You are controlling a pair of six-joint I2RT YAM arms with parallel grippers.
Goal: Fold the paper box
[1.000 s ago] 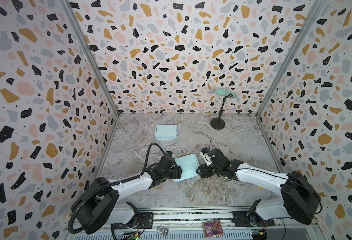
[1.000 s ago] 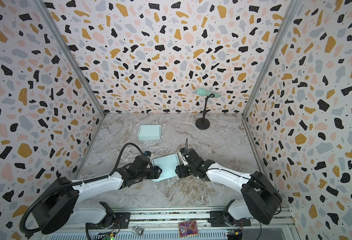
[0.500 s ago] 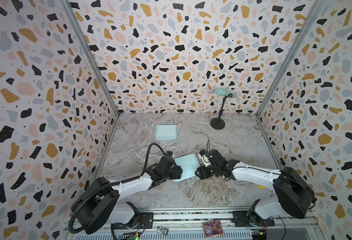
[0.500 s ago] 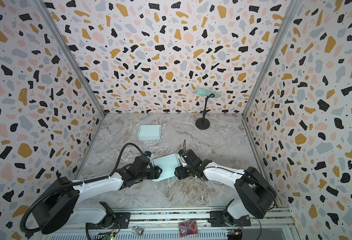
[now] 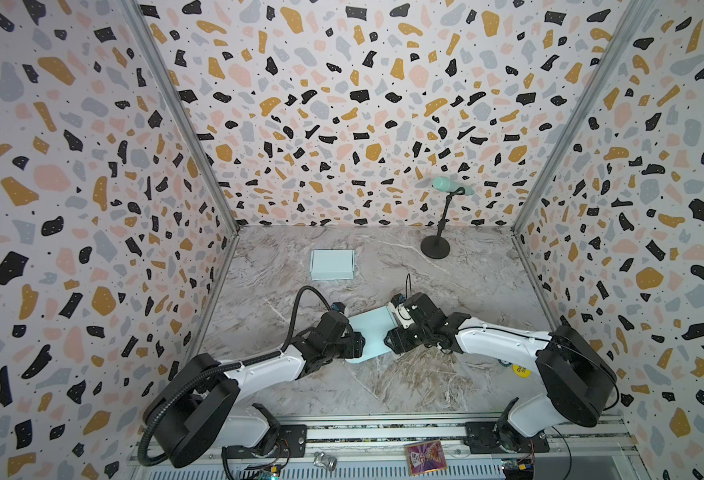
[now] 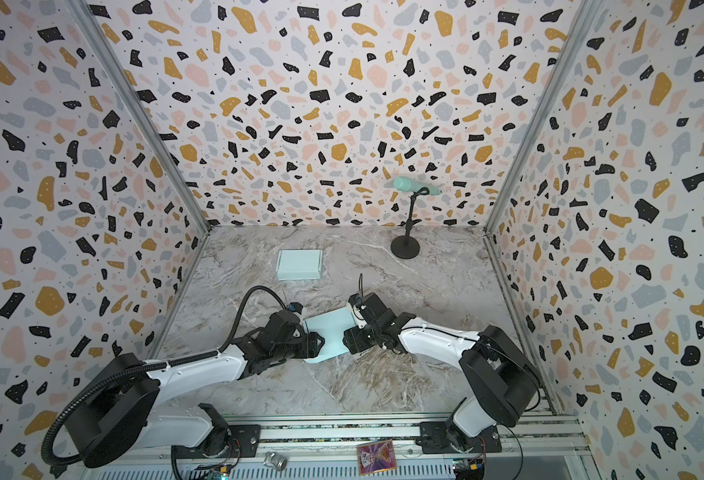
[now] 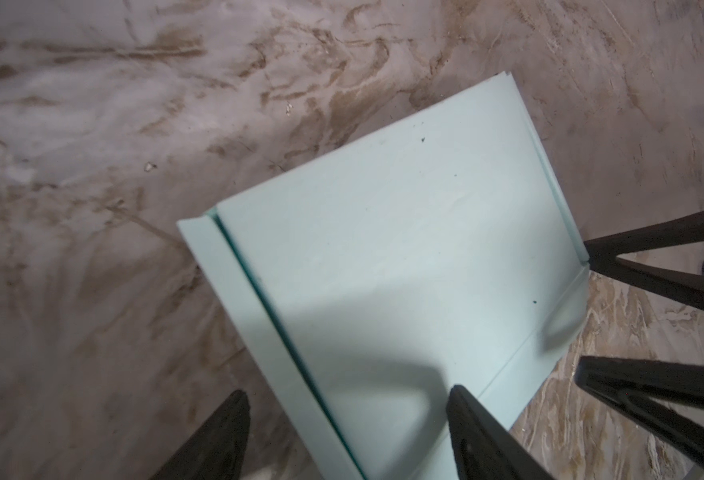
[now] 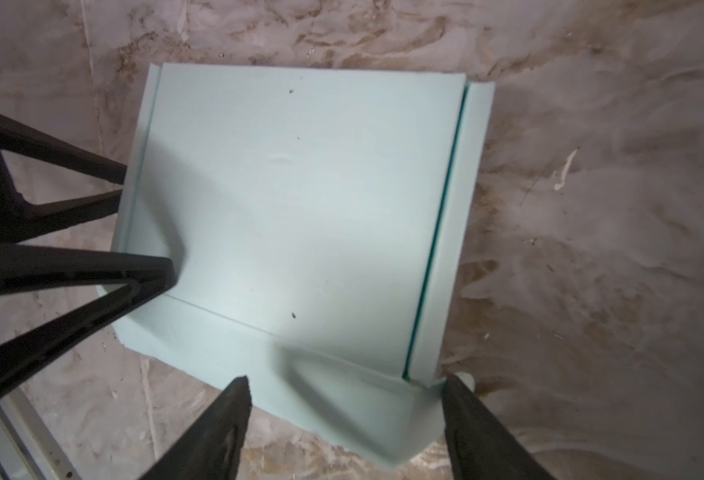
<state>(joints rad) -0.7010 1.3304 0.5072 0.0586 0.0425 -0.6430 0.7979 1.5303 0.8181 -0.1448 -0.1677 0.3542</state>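
The pale mint paper box (image 5: pixel 373 334) (image 6: pixel 331 334) lies partly folded on the marble table, between the two arms. In the left wrist view its big panel (image 7: pixel 404 249) has a narrow side flap along one edge. My left gripper (image 5: pixel 356 345) (image 7: pixel 348 392) is open astride that flap edge, one finger over the table and one over the panel. My right gripper (image 5: pixel 389 340) (image 8: pixel 347 379) is open too, straddling a raised corner flap of the box (image 8: pixel 300 199) at the opposite edge. Neither holds anything. Each wrist view shows the other gripper's fingers (image 7: pixel 653 245) (image 8: pixel 92 270) at the box's rim.
A second mint box (image 5: pixel 332 264) (image 6: pixel 299 264), folded shut, lies at the back left. A microphone stand (image 5: pixel 436 248) (image 6: pixel 405 249) stands at the back right. Terrazzo-patterned walls enclose three sides. A small card (image 5: pixel 425 457) rests on the front rail.
The right arm has drawn a little to the left, closer in on the box's edge. The left gripper and the box have barely moved.
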